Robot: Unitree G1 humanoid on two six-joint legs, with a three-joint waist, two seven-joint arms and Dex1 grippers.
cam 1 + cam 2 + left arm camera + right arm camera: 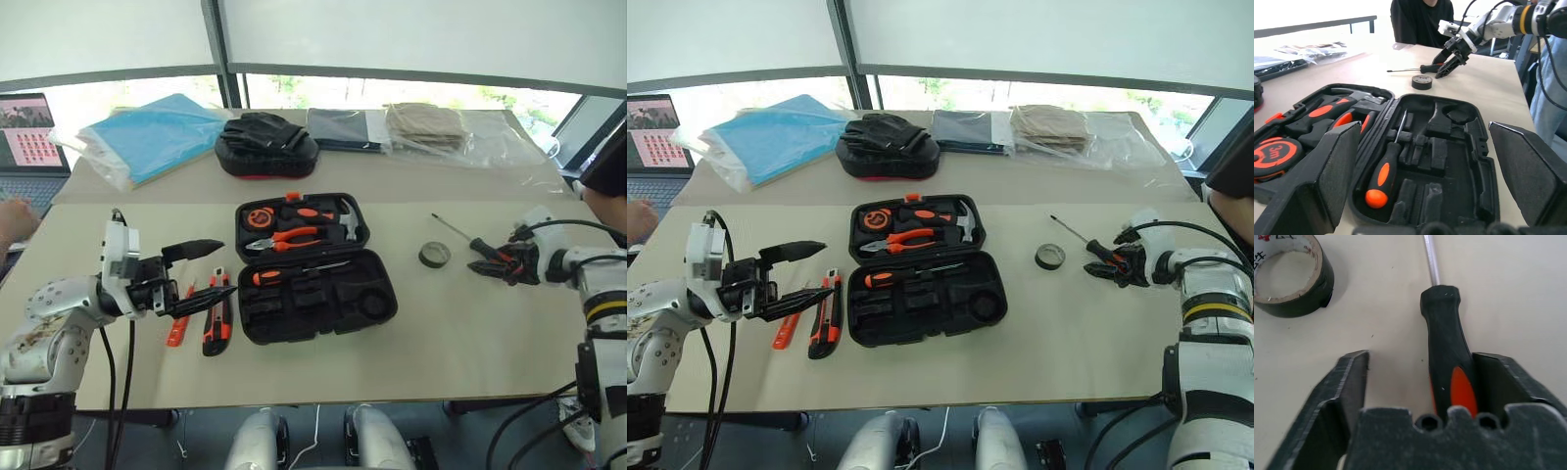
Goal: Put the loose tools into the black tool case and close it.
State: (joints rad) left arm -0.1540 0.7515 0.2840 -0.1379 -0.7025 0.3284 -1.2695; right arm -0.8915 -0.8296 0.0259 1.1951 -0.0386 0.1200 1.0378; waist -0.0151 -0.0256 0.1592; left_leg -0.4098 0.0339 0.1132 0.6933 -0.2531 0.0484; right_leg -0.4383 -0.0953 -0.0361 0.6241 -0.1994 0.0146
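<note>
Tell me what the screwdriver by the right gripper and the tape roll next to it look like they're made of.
Screwdriver: bright, shiny shaft, probably steel; matte black handle with a glossy orange inlay, likely rubbery plastic.
Tape roll: pale printed inner core, seemingly cardboard; dark outer winding with a dull sheen, possibly vinyl tape.

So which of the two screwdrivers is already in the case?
The one lying in the front half of the black case, orange end toward the robot's left: screwdriver. The other screwdriver is out on the table, between the right gripper fingers.
</note>
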